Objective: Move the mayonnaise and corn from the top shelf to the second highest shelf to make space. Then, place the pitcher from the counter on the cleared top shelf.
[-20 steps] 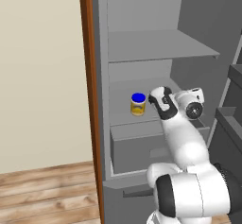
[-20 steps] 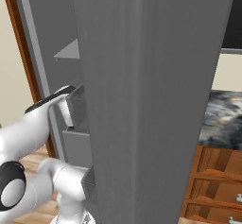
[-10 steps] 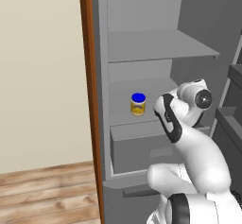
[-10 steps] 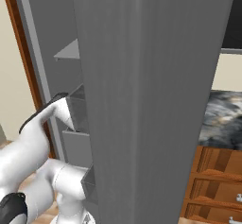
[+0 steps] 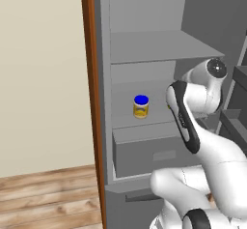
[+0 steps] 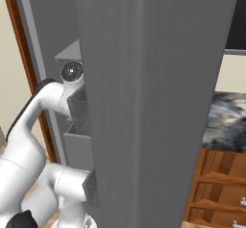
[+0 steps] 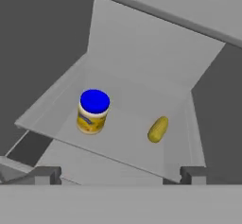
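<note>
The mayonnaise (image 7: 94, 111), a blue-lidded jar with a yellow label, stands upright on the second highest shelf (image 7: 123, 145). The corn (image 7: 158, 129) lies on the same board, to the jar's right and apart from it. My gripper (image 7: 120, 176) hangs open above the shelf's front edge, nothing between its fingertips (image 7: 47, 175). From the left base view the mayonnaise (image 5: 140, 106) sits on the second highest shelf (image 5: 123, 122), with my forearm to its right. Above it the top shelf (image 5: 159, 47) is bare. The pitcher is out of view. The counter (image 6: 226, 121) lies right of the fridge.
The open fridge door (image 6: 153, 102) blocks most of the right base view. A grey drawer front (image 5: 149, 150) sits below the second shelf. Door bins (image 5: 239, 78) stand close on the right of my wrist. The fridge's brown side panel (image 5: 91, 102) bounds the left.
My wrist has pulled up and to the right, away from the mayonnaise jar, and the forearm has swung across in front. The jar has not moved. The jaws stayed open.
</note>
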Robot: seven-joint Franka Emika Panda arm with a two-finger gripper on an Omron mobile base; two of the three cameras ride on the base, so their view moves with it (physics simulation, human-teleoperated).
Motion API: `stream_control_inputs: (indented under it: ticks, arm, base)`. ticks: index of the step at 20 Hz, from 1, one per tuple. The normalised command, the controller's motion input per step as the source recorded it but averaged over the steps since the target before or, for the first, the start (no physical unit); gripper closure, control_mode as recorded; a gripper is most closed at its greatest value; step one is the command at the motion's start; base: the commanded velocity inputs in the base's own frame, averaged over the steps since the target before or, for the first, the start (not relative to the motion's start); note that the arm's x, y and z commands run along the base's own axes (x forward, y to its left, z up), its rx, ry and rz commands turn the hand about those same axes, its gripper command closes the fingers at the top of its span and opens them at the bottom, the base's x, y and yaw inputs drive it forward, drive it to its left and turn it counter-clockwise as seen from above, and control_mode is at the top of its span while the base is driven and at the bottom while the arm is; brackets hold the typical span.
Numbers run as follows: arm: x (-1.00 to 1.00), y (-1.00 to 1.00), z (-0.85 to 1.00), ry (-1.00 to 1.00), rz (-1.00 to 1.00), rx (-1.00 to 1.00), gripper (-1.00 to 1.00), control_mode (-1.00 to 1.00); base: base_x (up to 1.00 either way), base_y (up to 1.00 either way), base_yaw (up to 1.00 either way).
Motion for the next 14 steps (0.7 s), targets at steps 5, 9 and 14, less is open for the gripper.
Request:
stream_control_inputs:
  ticks: [5,9,14]
  arm:
    - [-1.0,0.42,-0.3,0.02,0.05,0.15,-1.0,-1.0]
    - [-0.95,0.47,-0.13,0.02,0.0,0.16,-1.0,-1.0]
    - [-0.71,0.32,0.07,0.08,-0.05,0.09,-1.0,-1.0]
  base:
    - [0.0,0.0,0.0]
    - [0.0,0.0,0.0]
    - [0.0,0.0,0.0]
